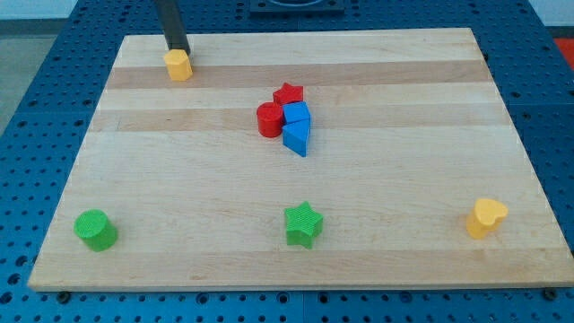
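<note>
1. Green cylinder [95,230] sits alone near the view's bottom left corner of the wooden board [377,233], well apart from everything else, so nothing presses on it.
2. Yellow block [179,65], a short faceted piece whose exact shape I cannot make out, stands near the view's top left edge. My tip [178,51] rests at its far side, touching or just short of touching it; I cannot tell which. I have no hand on this rig, only the dark rod, so nothing is clenched or grasped: the rod can only lean against a block.
3. Red cylinder [269,119] forms the left side of a tight cluster near the board's middle. The red star [289,93] sits just above it toward the view's top.
4. Green star [303,224] lies alone near the view's bottom centre.
5. Blue cube [297,114] touches the red cylinder and the red star, and a blue wedge-like block [297,137] sits just below it. These four are packed together, each one propped against its neighbours.
6. Yellow heart [486,217] stands by itself near the view's bottom right.
</note>
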